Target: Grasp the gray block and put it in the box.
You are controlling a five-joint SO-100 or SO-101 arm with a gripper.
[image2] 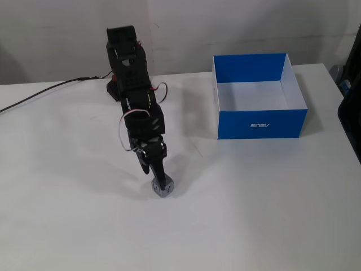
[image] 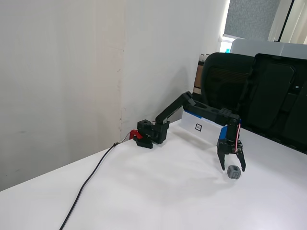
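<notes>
At far left in both fixed views I see a black cable [image2: 39, 93] trailing across the white table [image2: 67, 226] toward the arm's base. From the base [image: 152, 132] — with a red part at its side — the black arm [image2: 134, 96] reaches out low over the tabletop.

Moving right, the gripper [image: 232, 167] points straight down with its two fingers spread apart, one on each side of the gray block [image: 234, 172]. I cannot tell whether either finger touches the block. In a fixed view the fingertips come down right at the block [image2: 162, 187], which sits on the table, well apart from the box.

Further right, the box [image2: 259, 121] stands open on the table — blue outer walls, white inside. In a fixed view it lies behind the arm, showing a white side with a small black square mark [image: 198, 127]. Black office chairs [image: 259, 91] stand beyond the table's far edge.
</notes>
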